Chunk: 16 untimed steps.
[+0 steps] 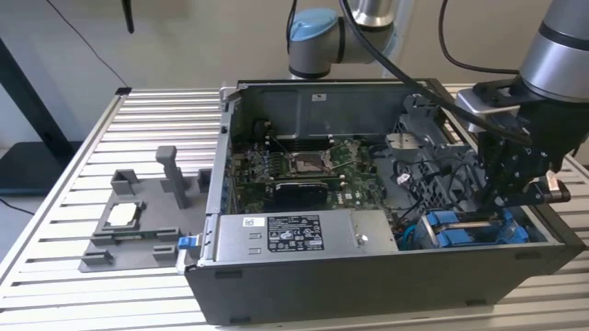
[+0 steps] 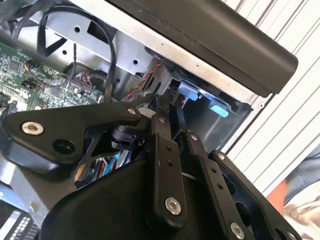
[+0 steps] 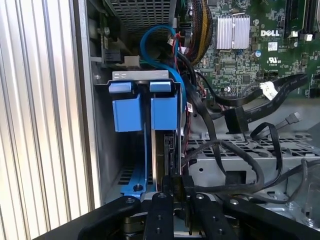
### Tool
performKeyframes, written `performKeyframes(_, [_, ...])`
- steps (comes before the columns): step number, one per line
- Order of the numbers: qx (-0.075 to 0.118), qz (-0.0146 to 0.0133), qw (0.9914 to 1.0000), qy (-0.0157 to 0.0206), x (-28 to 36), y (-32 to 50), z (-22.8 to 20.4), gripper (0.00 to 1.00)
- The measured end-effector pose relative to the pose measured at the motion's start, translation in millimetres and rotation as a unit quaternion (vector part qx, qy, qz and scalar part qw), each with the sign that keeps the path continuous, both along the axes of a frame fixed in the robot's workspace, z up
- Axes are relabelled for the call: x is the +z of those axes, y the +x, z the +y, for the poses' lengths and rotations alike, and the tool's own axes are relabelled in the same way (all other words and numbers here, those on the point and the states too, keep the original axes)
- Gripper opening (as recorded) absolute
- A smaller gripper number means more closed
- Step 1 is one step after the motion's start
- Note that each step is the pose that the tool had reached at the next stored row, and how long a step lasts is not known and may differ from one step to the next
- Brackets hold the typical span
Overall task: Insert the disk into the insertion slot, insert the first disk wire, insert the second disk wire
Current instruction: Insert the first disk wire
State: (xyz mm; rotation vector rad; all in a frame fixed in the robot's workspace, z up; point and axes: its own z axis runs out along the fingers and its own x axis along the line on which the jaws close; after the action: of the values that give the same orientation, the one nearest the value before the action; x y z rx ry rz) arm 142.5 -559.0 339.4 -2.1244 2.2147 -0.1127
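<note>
The insertion slot (image 1: 467, 232) is a grey bay with blue rails at the front right corner of the open computer case. Its blue tabs (image 3: 144, 106) also appear in the second wrist view (image 2: 218, 109). A dark disk (image 3: 167, 150) stands on edge inside the bay, behind one blue tab. My gripper (image 1: 498, 210) reaches down into the case just above the bay. In the first wrist view the gripper (image 3: 178, 184) is shut on a small black connector at the disk's near end. A black wire (image 3: 250, 175) loops away from that connector. The gripper (image 2: 167, 110) hides the contact itself.
Loose black cables (image 3: 235, 117) and a blue cable (image 3: 150, 37) crowd the space beside the bay. The motherboard with its square silver socket (image 1: 304, 163) and the power supply (image 1: 294, 234) occupy the case. A grey fixture (image 1: 138, 221) stands on the slatted table (image 1: 74, 179).
</note>
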Motion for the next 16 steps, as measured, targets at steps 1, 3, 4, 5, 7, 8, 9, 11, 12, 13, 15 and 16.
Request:
performKeyframes(1, [-0.001,-0.0004,1.00000,-0.0001,-0.7,-0.1,0.0,0.19])
performKeyframes(3, [-0.004,-0.0009,0.99999,-0.0004,-1.6,-0.1,0.0,0.19])
performKeyframes(4, [-0.005,-0.0011,0.99999,-0.0004,-2.2,-0.2,0.0,0.19])
performKeyframes(5, [-0.007,-0.0012,0.99998,-0.0004,-2.7,-0.1,0.1,0.19])
performKeyframes(7, [-0.010,-0.0013,0.99994,-0.0001,-3.7,-0.1,0.1,0.19])
performKeyframes(8, [-0.012,-0.0012,0.99993,-0.0002,-3.8,-0.1,0.1,0.19])
performKeyframes(9, [-0.013,-0.0013,0.99991,0.0007,-4.7,-0.2,0.0,0.19])
performKeyframes(11, [-0.015,-0.0012,0.99989,0.0004,-4.5,-0.2,0.0,0.19])
performKeyframes(12, [-0.016,-0.0013,0.99988,0.0000,-4.3,-0.2,0.0,0.19])
performKeyframes(13, [-0.016,-0.0013,0.99987,-0.0003,-4.7,-0.1,0.0,0.19])
performKeyframes(15, [-0.018,-0.0014,0.99984,-0.0009,-6.7,-0.1,0.0,0.19])
performKeyframes(16, [-0.019,-0.0013,0.99982,-0.0012,-7.9,-0.2,-0.1,0.19])
